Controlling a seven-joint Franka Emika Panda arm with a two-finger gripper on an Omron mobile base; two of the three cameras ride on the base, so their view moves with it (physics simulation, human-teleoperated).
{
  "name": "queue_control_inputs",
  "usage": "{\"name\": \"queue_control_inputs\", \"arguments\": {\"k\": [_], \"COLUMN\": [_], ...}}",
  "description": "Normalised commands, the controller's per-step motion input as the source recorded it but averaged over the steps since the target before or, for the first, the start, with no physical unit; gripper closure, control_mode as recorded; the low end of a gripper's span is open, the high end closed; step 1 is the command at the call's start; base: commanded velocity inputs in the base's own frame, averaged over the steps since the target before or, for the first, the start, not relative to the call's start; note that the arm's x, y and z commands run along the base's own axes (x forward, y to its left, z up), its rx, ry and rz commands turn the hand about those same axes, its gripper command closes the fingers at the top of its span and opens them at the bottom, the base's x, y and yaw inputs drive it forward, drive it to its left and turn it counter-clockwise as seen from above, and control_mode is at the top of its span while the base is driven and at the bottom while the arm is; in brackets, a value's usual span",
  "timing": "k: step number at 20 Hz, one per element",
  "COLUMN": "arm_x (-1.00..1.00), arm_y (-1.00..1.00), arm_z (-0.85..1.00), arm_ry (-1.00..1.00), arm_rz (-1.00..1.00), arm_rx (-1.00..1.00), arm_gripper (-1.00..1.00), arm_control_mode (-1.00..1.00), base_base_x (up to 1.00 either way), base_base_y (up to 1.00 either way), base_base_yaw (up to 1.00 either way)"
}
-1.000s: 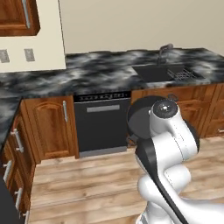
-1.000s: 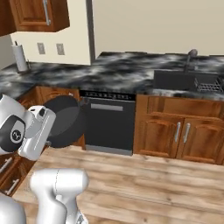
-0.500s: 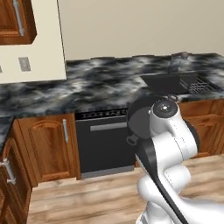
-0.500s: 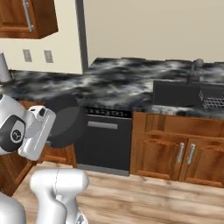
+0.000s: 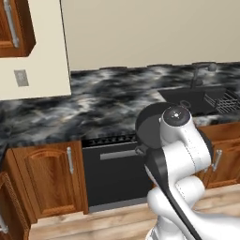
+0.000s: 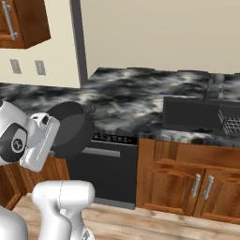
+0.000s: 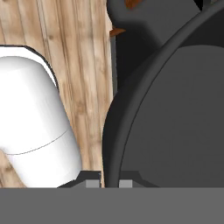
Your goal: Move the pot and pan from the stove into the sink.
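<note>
- My arm is folded up at lower centre-right of the left base view, my pincer [image 7: 104, 183] clamped tight on the pot [image 6: 70, 129] rim.
- The pot hangs tilted on its side, dark grey, round, before the dishwasher [image 5: 112, 173], well left of the sink [image 6: 192, 115].

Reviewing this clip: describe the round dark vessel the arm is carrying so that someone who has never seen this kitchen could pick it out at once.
Start at the black-and-grey marbled countertop running along the wall to the sink. In front of it, above the dark appliance front, the white arm holds up the pot, its rim clamped between the fingers. It is the one round, deep black vessel off the counter, tipped on its side.
</note>
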Motion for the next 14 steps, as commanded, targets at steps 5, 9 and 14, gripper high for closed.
{"name": "queue_control_inputs", "arguments": {"k": [5, 9, 14], "arm_x": [0.00, 0.00, 0.00], "arm_y": [0.00, 0.00, 0.00], "arm_z": [0.00, 0.00, 0.00], "arm_ry": [0.00, 0.00, 0.00], "arm_rz": [0.00, 0.00, 0.00], "arm_rx": [0.00, 0.00, 0.00], "arm_gripper": [1.00, 1.00, 1.00], "arm_control_mode": [1.00, 1.00, 1.00], "base_base_x": [0.38, 0.27, 0.25], "base_base_y": [-0.55, -0.69, -0.76], "base_base_yaw": [0.01, 0.00, 0.00]}}
